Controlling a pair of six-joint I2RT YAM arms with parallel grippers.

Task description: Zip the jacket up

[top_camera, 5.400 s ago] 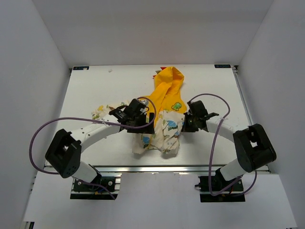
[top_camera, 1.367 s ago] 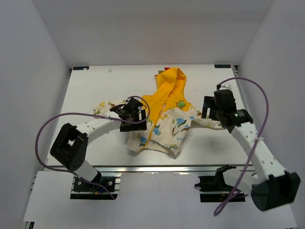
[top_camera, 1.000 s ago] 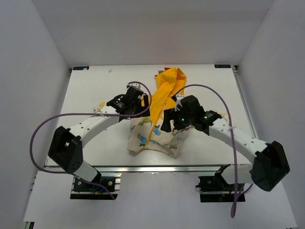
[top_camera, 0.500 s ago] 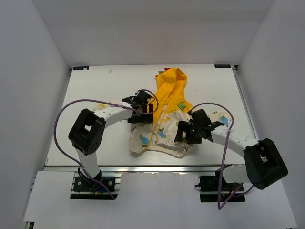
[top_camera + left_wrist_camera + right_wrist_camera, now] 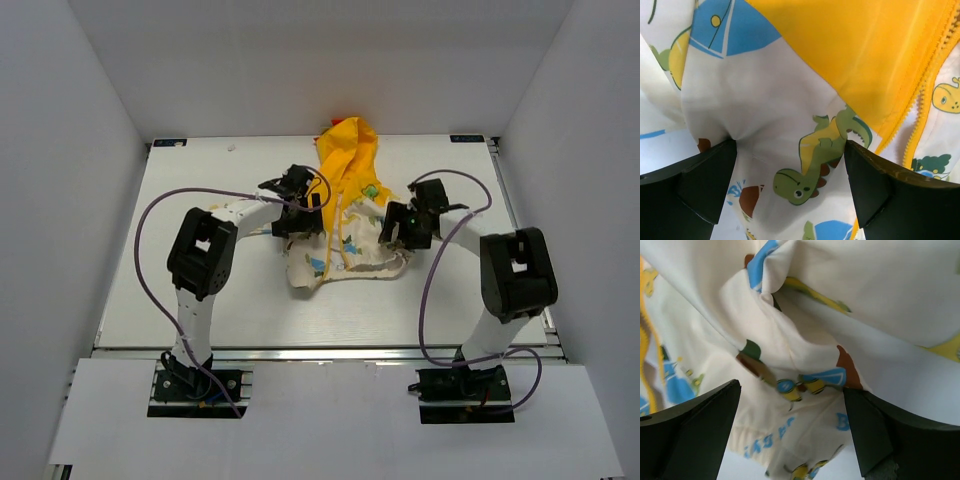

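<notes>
Since jacket (image 5: pixel 352 255) is limp, light cloth, grip at zip strip (image 5: pixel 918 97); L tool (image 5: pixel 790 150), R tool (image 5: pixel 791 390) both gape wide, nothing held.

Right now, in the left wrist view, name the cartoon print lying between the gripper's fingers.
The green dinosaur, midway between the fingers of the left gripper. The yellow whale sits at the far right, beyond the zipper.

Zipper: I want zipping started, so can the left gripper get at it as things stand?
Probably yes. The zipper lies uncovered right beside the left gripper, whose open jaws straddle the jacket; nothing lies between.
</notes>
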